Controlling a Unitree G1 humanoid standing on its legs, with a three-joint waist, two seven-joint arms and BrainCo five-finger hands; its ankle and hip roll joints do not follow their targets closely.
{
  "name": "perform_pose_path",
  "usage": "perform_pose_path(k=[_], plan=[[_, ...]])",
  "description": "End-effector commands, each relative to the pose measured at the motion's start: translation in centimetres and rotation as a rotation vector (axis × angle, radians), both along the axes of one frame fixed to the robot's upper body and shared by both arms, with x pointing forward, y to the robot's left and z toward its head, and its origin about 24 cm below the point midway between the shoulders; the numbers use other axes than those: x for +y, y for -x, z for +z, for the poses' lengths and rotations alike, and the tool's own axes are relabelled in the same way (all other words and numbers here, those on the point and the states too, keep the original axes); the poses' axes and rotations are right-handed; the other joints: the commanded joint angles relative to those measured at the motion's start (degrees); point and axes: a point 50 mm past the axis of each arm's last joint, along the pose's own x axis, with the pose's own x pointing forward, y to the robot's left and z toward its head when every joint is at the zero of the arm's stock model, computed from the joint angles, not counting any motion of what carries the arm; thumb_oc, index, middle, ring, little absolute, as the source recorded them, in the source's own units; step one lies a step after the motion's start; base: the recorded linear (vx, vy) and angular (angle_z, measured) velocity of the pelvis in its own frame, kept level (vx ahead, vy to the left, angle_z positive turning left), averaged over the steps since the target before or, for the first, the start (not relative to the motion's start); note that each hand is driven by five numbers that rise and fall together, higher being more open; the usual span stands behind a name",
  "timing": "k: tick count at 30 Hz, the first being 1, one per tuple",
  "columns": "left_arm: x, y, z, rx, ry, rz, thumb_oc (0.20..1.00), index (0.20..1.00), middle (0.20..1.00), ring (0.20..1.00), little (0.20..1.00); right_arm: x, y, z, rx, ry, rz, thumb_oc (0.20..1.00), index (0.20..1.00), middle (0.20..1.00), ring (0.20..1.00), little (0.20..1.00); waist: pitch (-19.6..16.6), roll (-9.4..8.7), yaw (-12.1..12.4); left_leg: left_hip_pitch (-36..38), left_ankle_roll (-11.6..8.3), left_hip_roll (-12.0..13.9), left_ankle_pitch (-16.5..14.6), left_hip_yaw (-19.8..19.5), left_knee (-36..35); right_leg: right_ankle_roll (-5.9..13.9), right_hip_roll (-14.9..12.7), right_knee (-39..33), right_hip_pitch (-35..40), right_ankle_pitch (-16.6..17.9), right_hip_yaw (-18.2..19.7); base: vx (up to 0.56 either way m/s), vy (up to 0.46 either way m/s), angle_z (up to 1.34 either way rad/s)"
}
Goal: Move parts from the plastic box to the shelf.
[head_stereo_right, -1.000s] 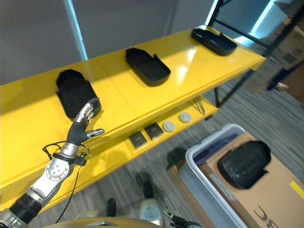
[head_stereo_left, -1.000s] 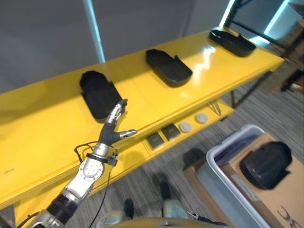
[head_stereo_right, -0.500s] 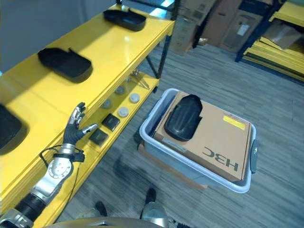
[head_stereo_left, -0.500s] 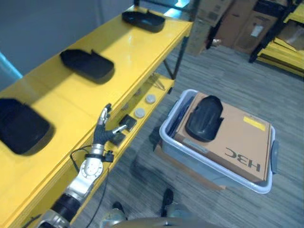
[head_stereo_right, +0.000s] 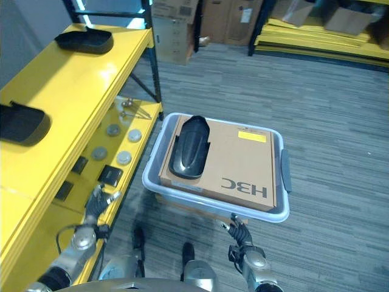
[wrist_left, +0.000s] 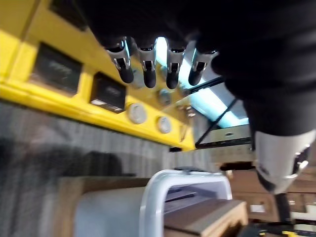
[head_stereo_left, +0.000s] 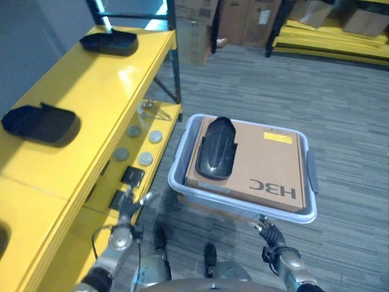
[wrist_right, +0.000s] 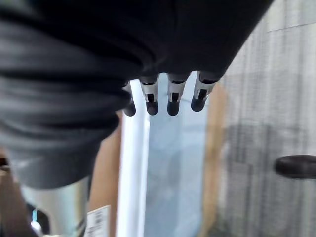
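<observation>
Left eye view: a black part [head_stereo_left: 215,148] lies on a cardboard box [head_stereo_left: 255,163] inside the grey plastic box [head_stereo_left: 180,180] on the floor, at 3 o'clock of the yellow shelf [head_stereo_left: 91,85]. Two more black parts [head_stereo_left: 39,122] [head_stereo_left: 109,41] rest on the shelf top. Left hand [head_stereo_left: 129,204] at 7 o'clock of the box, fingers straight, empty.

Right eye view: right hand [head_stereo_right: 236,233] at 6 o'clock, apparently relaxed.

Left wrist view: fingers [wrist_left: 146,63] extended toward the shelf's lower tier.

Right wrist view: fingers [wrist_right: 172,98] straight, holding nothing.

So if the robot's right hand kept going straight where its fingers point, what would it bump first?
Probably the plastic box: the right hand points at its near wall, though depth is unclear.
</observation>
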Motion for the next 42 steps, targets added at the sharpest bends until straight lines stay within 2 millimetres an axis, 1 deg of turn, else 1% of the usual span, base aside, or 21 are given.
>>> perform_pose_path(k=[1, 5, 6, 9, 10, 13, 14, 17, 19, 20, 22, 24, 25, 27, 28, 32, 34, 37, 39, 41, 42], plan=[[0.2, 0.1, 0.2, -0.006, -0.064, -0.067, 1.000, 1.000, 1.000, 1.000, 1.000, 0.5, -2.2, 3.8, -0.302, 0.052, -0.035, 1.000, 1.000, 1.000, 1.000, 1.000, 0.2, -2.13, 0.3, -1.0, 1.44, -1.7, -6.7, 0.1, 4.6, 4.00, -5.0, 0.2, 0.2, -4.1, -1.2, 0.07, 0.141, -0.29], [2.2, 3.0, -2.5, 0.164, -0.085, -0.011, 1.000, 1.000, 1.000, 1.000, 1.000, 2.0, -3.7, 8.1, -0.565, 0.025, 0.004, 1.000, 1.000, 1.000, 1.000, 1.000, 0.3, -2.28, -0.8, 0.1, 2.96, -3.2, -7.8, -0.4, 3.3, 4.83, -5.1, -0.3, -1.6, -3.3, -0.6, 0.03, 0.079, -0.09], [2.9, 4.0, -3.4, 0.225, -0.094, -0.001, 1.000, 1.000, 1.000, 1.000, 1.000, 2.2, -4.4, 9.9, -0.662, 0.027, 0.018, 1.000, 1.000, 1.000, 1.000, 1.000, 0.5, -2.45, -0.7, 0.4, 3.29, -3.7, -7.9, -0.2, 2.7, 5.14, -5.2, -0.3, -2.5, -3.0, -0.6, -0.02, 0.040, 0.00], [4.5, 6.1, -4.7, 0.350, -0.031, 0.109, 1.000, 1.000, 1.000, 1.000, 1.000, 2.5, -5.8, 12.9, -0.799, 0.064, 0.017, 1.000, 1.000, 1.000, 1.000, 1.000, 0.4, -2.82, -0.2, 1.5, 3.81, -4.0, -8.4, 0.1, 1.5, 5.65, -5.3, -0.3, -3.7, -2.7, -0.9, 0.04, 0.044, -0.07], [4.6, 6.2, -4.7, 0.355, -0.034, 0.102, 1.000, 1.000, 1.000, 1.000, 1.000, 2.5, -5.9, 13.1, -0.803, 0.076, 0.014, 1.000, 1.000, 1.000, 1.000, 1.000, 0.4, -2.85, -0.1, 1.6, 3.84, -4.0, -8.4, 0.1, 1.4, 5.67, -5.3, -0.3, -3.7, -2.7, -0.9, 0.10, 0.054, -0.03], [4.7, 5.9, -4.7, 0.360, -0.043, 0.039, 1.000, 1.000, 1.000, 1.000, 1.000, 1.1, -7.4, 14.2, -0.784, 0.200, -0.006, 1.000, 1.000, 1.000, 1.000, 1.000, 0.0, -2.87, 0.7, 1.8, 3.86, -4.1, -8.4, 0.0, 0.8, 5.94, -5.4, -0.3, -4.3, -2.5, -1.4, 0.05, 0.026, 0.00], [4.7, 5.3, -4.5, 0.353, -0.041, 0.018, 1.000, 1.000, 1.000, 1.000, 1.000, 0.3, -8.5, 14.8, -0.781, 0.237, -0.008, 1.000, 1.000, 1.000, 1.000, 1.000, 0.2, -2.79, 1.4, 1.3, 3.79, -4.1, -8.2, -0.1, 0.5, 6.01, -5.5, -0.3, -4.6, -2.4, -1.8, 0.00, 0.000, 0.00], [5.0, 4.1, -4.0, 0.329, -0.047, -0.006, 1.000, 1.000, 1.000, 1.000, 1.000, -0.5, -10.0, 15.8, -0.748, 0.289, 0.012, 1.000, 1.000, 1.000, 1.000, 1.000, 0.6, -2.69, 2.4, 0.3, 3.56, -4.1, -7.9, -0.2, 0.2, 6.06, -5.6, -0.3, -5.2, -2.4, -2.5, -0.04, -0.001, 0.03], [5.3, 1.6, -3.0, 0.293, -0.051, -0.015, 1.000, 1.000, 1.000, 1.000, 1.000, -1.4, -13.5, 18.3, -0.720, 0.397, -0.037, 1.000, 1.000, 1.000, 1.000, 1.000, 1.6, -2.44, 4.3, -1.5, 3.03, -4.1, -7.1, -0.6, -0.1, 6.04, -5.7, -0.3, -6.1, -2.2, -4.1, -0.06, -0.023, 0.13], [5.3, 1.5, -3.0, 0.291, -0.049, -0.015, 1.000, 1.000, 1.000, 1.000, 1.000, -1.5, -13.6, 18.4, -0.722, 0.399, -0.043, 1.000, 1.000, 1.000, 1.000, 1.000, 1.6, -2.43, 4.4, -1.5, 3.02, -4.1, -7.1, -0.6, -0.1, 6.03, -5.8, -0.3, -6.2, -2.2, -4.1, -0.04, -0.017, 0.15], [5.1, 0.5, -2.6, 0.271, -0.046, -0.046, 1.000, 1.000, 1.000, 1.000, 1.000, -2.1, -15.3, 20.5, -0.756, 0.471, -0.122, 1.000, 1.000, 1.000, 1.000, 1.000, 2.3, -2.35, 5.6, -2.5, 3.00, -4.1, -6.7, -1.0, -0.1, 5.93, -6.0, -0.3, -6.9, -1.9, -4.8, -0.04, -0.016, 0.11], [4.8, 0.2, -2.5, 0.266, -0.062, -0.085, 1.000, 1.000, 1.000, 1.000, 1.000, -2.4, -15.8, 21.5, -0.782, 0.494, -0.164, 1.000, 1.000, 1.000, 1.000, 1.000, 2.6, -2.26, 6.0, -2.9, 3.00, -4.1, -6.6, -1.2, -0.1, 5.82, -6.0, -0.3, -7.2, -1.9, -5.1, -0.02, -0.012, 0.15], [4.1, 0.0, -2.5, 0.272, -0.060, -0.186, 1.000, 1.000, 1.000, 1.000, 1.000, -3.0, -16.3, 22.6, -0.782, 0.530, -0.213, 1.000, 1.000, 1.000, 1.000, 1.000, 3.0, -2.03, 6.5, -3.5, 2.95, -4.1, -6.5, -1.5, -0.1, 5.73, -6.0, -0.3, -7.5, -1.9, -5.5, 0.00, 0.003, 0.15], [3.3, 0.2, -2.7, 0.297, -0.063, -0.284, 1.000, 1.000, 1.000, 1.000, 1.000, -3.7, -16.7, 23.3, -0.767, 0.557, -0.252, 1.000, 1.000, 1.000, 1.000, 1.000, 3.5, -1.55, 7.0, -4.0, 2.90, -4.2, -6.4, -1.9, -0.1, 5.76, -6.2, -0.3, -7.8, -1.8, -5.9, -0.01, 0.049, 0.19], [3.1, 0.9, -3.2, 0.342, -0.106, -0.366, 1.000, 1.000, 1.000, 1.000, 1.000, -4.7, -17.5, 23.9, -0.713, 0.563, -0.282, 1.000, 1.000, 1.000, 1.000, 1.000, 4.4, -0.64, 7.5, -5.0, 2.81, -4.4, -6.1, -2.5, -0.1, 5.63, -6.3, -0.3, -8.5, -1.7, -6.2, 0.00, 0.087, 0.20], [3.1, 1.5, -3.6, 0.353, -0.047, -0.276, 1.000, 1.000, 1.000, 1.000, 1.000, -5.8, -17.4, 22.4, -0.591, 0.648, -0.397, 1.000, 1.000, 1.000, 1.000, 1.000, 5.3, 0.23, 7.6, -5.8, 2.57, -4.3, -6.1, -2.9, -0.1, 5.35, -6.5, -0.3, -9.3, -1.6, -6.5, 0.03, 0.077, 0.04], [2.8, 1.5, -3.6, 0.350, -0.059, -0.291, 1.000, 1.000, 1.000, 1.000, 1.000, -6.7, -17.0, 21.5, -0.542, 0.619, -0.467, 1.000, 1.000, 1.000, 1.000, 1.000, 5.9, 0.55, 7.8, -6.3, 2.43, -4.3, -6.1, -3.2, -0.1, 5.35, -6.6, -0.3, -9.7, -1.5, -6.9, 0.00, 0.000, 0.00], [2.5, 1.2, -3.6, 0.351, -0.063, -0.313, 1.000, 1.000, 1.000, 1.000, 1.000, -6.9, -16.9, 20.0, -0.423, 0.659, -0.452, 1.000, 1.000, 1.000, 1.000, 1.000, 6.7, 1.25, 7.9, -6.8, 2.32, -4.3, -6.0, -3.5, -0.1, 5.29, -6.9, -0.3, -10.3, -1.4, -7.4, -0.02, 0.045, 0.04], [2.4, 0.5, -3.2, 0.310, -0.054, -0.302, 1.000, 1.000, 1.000, 1.000, 1.000, -6.6, -16.8, 17.2, -0.237, 0.617, -0.329, 1.000, 1.000, 1.000, 1.000, 1.000, 7.1, 1.64, 7.9, -7.1, 2.32, -4.5, -6.0, -3.8, -0.1, 5.23, -7.1, -0.3, -10.6, -1.3, -7.7, -0.01, 0.035, 0.09], [2.4, -0.2, -2.8, 0.286, -0.046, -0.299, 1.000, 1.000, 1.000, 1.000, 1.000, -6.4, -15.4, 12.8, 0.014, 0.511, -0.164, 1.000, 1.000, 1.000, 1.000, 1.000, 7.3, 1.67, 8.4, -7.1, 2.43, -4.7, -6.2, -4.3, -0.1, 5.19, -7.4, -0.3, -10.6, -1.4, -8.2, 0.00, -0.016, 0.11], [2.4, -0.3, -2.7, 0.281, -0.047, -0.302, 1.000, 1.000, 1.000, 1.000, 1.000, -6.3, -15.1, 11.9, 0.080, 0.504, -0.104, 1.000, 1.000, 1.000, 1.000, 1.000, 7.3, 1.63, 8.6, -7.0, 2.45, -4.7, -6.2, -4.5, -0.1, 5.18, -7.4, -0.3, -10.5, -1.4, -8.3, 0.00, -0.052, 0.14]])
